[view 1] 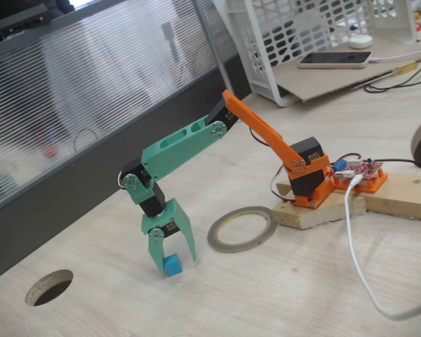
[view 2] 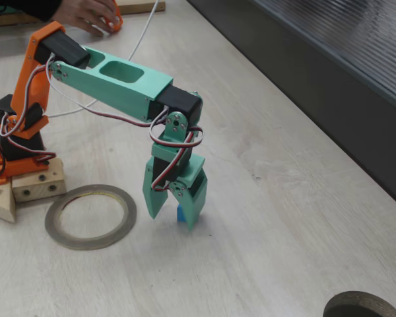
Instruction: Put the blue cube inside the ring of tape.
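Note:
The blue cube (view 1: 172, 265) rests on the wooden tabletop, and in both fixed views it sits between the fingers of my green gripper (view 1: 175, 265). The gripper points straight down with its fingertips at the table and stands open: there is a gap between the cube and one finger. One finger hides part of the cube (view 2: 179, 212) behind the gripper (view 2: 171, 220). The ring of tape (view 1: 238, 247) lies flat on the table between the cube and the arm's base, a few cube-widths from the gripper. It is empty (view 2: 89, 243).
A dark round hole (view 1: 49, 288) is cut through the tabletop beyond the gripper, away from the ring. The arm's base sits on a wooden block (view 1: 316, 214) with a white cable (view 1: 358, 260) trailing from it. A dark wall runs along the table's edge (view 2: 330, 86).

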### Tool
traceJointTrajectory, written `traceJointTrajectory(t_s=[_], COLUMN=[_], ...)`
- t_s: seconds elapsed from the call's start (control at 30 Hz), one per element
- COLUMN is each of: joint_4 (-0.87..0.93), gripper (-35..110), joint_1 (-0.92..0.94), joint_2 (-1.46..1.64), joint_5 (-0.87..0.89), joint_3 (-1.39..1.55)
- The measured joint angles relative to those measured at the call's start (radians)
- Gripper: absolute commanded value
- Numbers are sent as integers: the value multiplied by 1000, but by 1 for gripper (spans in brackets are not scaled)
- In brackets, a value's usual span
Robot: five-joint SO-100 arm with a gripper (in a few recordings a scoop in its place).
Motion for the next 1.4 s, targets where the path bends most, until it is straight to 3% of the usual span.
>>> traceJointTrajectory(t_s=[0.17, 0.43, 0.83, 1.27, 1.4], joint_4=[0, -91, -124, -114, -118], gripper=[15, 5, 4, 4, 4], joint_1=[0, 0, 0, 5, 92], joint_2=[0, 0, 8, 264, 307], joint_5=[0, 0, -3, -3, -3], joint_3=[0, 0, 3, 103, 169])
